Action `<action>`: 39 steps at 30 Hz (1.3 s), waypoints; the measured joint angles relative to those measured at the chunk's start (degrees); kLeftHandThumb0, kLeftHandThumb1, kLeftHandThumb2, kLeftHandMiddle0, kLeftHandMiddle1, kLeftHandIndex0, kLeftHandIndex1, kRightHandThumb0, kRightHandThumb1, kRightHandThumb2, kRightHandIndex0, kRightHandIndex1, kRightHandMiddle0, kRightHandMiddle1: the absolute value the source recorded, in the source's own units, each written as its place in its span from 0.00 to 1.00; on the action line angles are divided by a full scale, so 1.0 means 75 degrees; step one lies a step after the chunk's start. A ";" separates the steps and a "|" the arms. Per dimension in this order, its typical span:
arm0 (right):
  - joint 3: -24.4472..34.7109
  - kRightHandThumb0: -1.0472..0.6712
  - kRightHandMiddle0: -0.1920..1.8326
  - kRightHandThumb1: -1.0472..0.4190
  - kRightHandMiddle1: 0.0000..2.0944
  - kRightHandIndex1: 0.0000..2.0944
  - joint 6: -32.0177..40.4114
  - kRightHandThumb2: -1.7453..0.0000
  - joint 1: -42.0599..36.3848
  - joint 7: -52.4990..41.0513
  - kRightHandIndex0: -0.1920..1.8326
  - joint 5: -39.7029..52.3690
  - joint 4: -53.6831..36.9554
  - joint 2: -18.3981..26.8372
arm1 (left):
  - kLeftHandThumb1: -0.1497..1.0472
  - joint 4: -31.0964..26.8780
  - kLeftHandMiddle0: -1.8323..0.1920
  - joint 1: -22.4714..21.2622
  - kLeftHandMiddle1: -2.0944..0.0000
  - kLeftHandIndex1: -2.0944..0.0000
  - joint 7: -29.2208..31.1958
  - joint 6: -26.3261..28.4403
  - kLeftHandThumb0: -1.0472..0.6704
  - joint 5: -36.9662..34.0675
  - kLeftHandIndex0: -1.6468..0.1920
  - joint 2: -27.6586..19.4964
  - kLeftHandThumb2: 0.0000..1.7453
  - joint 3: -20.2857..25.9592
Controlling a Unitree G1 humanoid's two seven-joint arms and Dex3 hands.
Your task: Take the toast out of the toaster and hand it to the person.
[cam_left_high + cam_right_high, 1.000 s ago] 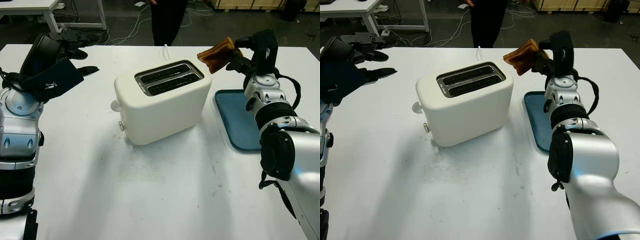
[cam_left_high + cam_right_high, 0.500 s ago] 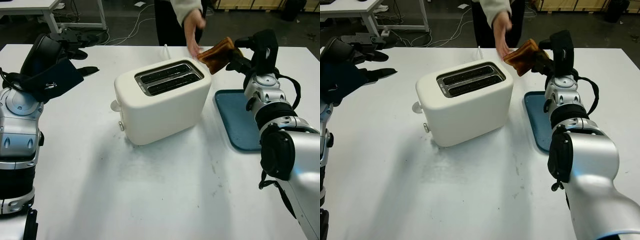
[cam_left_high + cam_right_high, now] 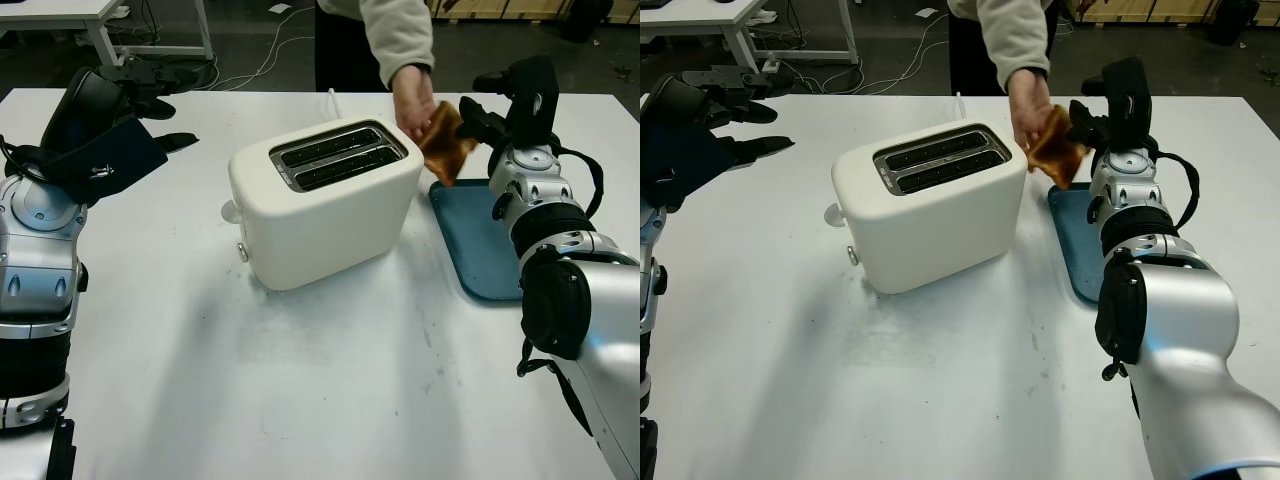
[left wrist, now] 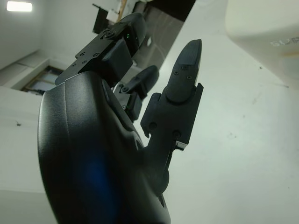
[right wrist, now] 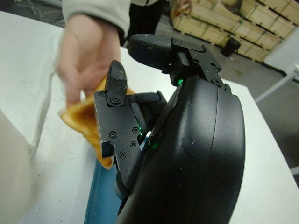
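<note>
The browned toast (image 3: pixel 447 148) hangs tilted, corner down, from a person's hand (image 3: pixel 412 100) that pinches its upper edge, right of the white toaster (image 3: pixel 325 205). Both toaster slots look dark and bare. My right hand (image 3: pixel 478 112) is raised just right of the toast, its fingers (image 5: pixel 114 93) straight in front of the slice (image 5: pixel 88 121) and not closed on it. The person's hand (image 5: pixel 88 56) grips the slice from the far side. My left hand (image 3: pixel 120 110) is open, held up over the table's back left, away from the toaster.
A blue tray (image 3: pixel 480 240) lies on the white table below my right hand, right of the toaster. The person stands behind the table's far edge, the sleeve (image 3: pixel 395 30) reaching in over it. Cables and a desk are on the floor beyond.
The person's hand came in from behind the table and took hold of the toast. The slice swung down out of my right fingers, which no longer hold it. The left arm has not moved.
</note>
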State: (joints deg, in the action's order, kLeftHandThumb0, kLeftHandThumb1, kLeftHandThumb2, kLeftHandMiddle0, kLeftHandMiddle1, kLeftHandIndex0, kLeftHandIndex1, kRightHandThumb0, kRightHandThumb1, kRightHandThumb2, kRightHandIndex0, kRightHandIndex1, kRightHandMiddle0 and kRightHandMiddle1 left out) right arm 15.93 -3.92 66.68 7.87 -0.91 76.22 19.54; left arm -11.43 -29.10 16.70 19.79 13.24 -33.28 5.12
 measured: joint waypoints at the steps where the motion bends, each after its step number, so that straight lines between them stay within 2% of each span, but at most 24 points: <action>1: 0.0010 0.55 0.24 0.09 0.83 0.83 0.0000 0.79 0.0000 -0.0019 0.44 0.0000 0.0000 0.0000 | 0.84 0.0000 0.68 0.0000 0.69 1.00 0.0000 0.0000 0.43 0.0001 0.51 0.0000 0.00 0.0000; 13: 0.0013 0.54 0.26 0.09 0.83 0.83 -0.0002 0.81 0.0000 -0.0101 0.45 0.0001 0.0000 0.0000 | 0.84 -0.0047 0.68 0.0000 0.69 1.00 -0.0001 0.0038 0.45 0.0043 0.51 0.0000 0.00 -0.0005; 17: -0.0005 0.43 0.29 0.09 0.83 0.83 -0.0122 0.84 -0.0004 -0.0360 0.46 0.0003 -0.0001 0.0002 | 0.84 -0.0027 0.68 0.0000 0.69 1.00 -0.0001 0.0022 0.42 0.0028 0.51 0.0000 0.00 0.0000; 19: 0.0032 0.36 0.30 0.09 0.70 0.77 -0.0295 0.85 -0.0012 -0.0811 0.38 0.0074 -0.0012 0.0015 | 0.84 -0.0029 0.68 0.0001 0.69 1.00 -0.0001 0.0025 0.42 0.0029 0.52 0.0000 0.00 0.0004; 20: 0.0016 0.31 0.27 0.09 0.55 0.62 -0.0376 0.83 -0.0026 -0.1141 0.29 0.0089 -0.0036 0.0034 | 0.84 -0.0038 0.68 0.0001 0.69 1.00 -0.0001 0.0028 0.43 0.0028 0.52 0.0000 0.00 0.0007; 21: -0.0026 0.29 0.27 0.09 0.34 0.42 -0.0485 0.82 -0.0071 -0.1474 0.26 0.0088 -0.0097 0.0064 | 0.84 -0.0048 0.69 0.0001 0.69 1.00 -0.0001 0.0028 0.44 0.0028 0.52 0.0000 0.00 0.0011; 22: -0.0084 0.28 0.26 0.09 0.21 0.28 -0.0611 0.82 -0.0138 -0.1800 0.24 0.0086 -0.0188 0.0096 | 0.84 -0.0059 0.69 0.0013 0.68 1.00 -0.0001 0.0027 0.45 0.0017 0.52 0.0000 0.00 0.0023; 24: -0.0170 0.25 0.24 0.09 0.07 0.12 -0.0881 0.83 -0.0341 -0.2417 0.22 0.0099 -0.0437 0.0141 | 0.85 -0.0091 0.69 0.0098 0.68 1.00 -0.0016 0.0006 0.48 -0.0020 0.52 0.0018 0.00 0.0078; 25: -0.0172 0.24 0.22 0.09 0.03 0.07 -0.1090 0.85 -0.0534 -0.2807 0.20 0.0199 -0.0672 0.0164 | 0.85 -0.0161 0.70 0.0200 0.68 1.00 -0.0036 -0.0013 0.50 -0.0042 0.53 0.0047 0.00 0.0126; 27: -0.0182 0.22 0.19 0.09 0.01 0.04 -0.1454 0.86 -0.0999 -0.3411 0.17 0.0354 -0.1232 0.0177 | 0.86 -0.0325 0.70 0.0418 0.67 1.00 -0.0111 -0.0056 0.51 -0.0180 0.53 0.0172 0.01 0.0259; 32: -0.0412 0.17 0.16 0.09 0.00 0.01 -0.2010 0.82 -0.2912 -0.3978 0.14 0.0515 -0.3744 0.0179 | 0.89 -0.1025 0.75 0.1122 0.68 1.00 -0.0294 -0.0116 0.44 -0.0457 0.58 0.0529 0.01 0.0621; 35: -0.0404 0.15 0.15 0.09 0.00 0.01 -0.1712 0.84 -0.4313 -0.4130 0.14 0.0900 -0.5601 0.0119 | 0.89 -0.1433 0.75 0.1646 0.67 1.00 -0.0462 -0.0202 0.45 -0.0460 0.59 0.0684 0.01 0.0720; 39: -0.0391 0.19 0.15 0.09 0.00 0.01 -0.0766 0.84 -0.6060 -0.4073 0.14 0.1524 -0.7990 -0.0206 | 0.89 -0.2144 0.79 0.2385 0.68 1.00 -0.0645 -0.0402 0.44 -0.0543 0.64 0.1071 0.05 0.0842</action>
State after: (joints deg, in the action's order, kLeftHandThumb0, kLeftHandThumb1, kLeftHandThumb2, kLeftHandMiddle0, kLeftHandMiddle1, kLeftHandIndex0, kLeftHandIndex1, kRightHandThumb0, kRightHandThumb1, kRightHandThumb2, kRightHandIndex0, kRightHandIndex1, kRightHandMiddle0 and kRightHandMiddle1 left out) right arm 13.00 -9.67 21.23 -22.67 10.52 16.29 18.00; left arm -27.51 -11.21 11.87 16.77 9.17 -25.25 11.43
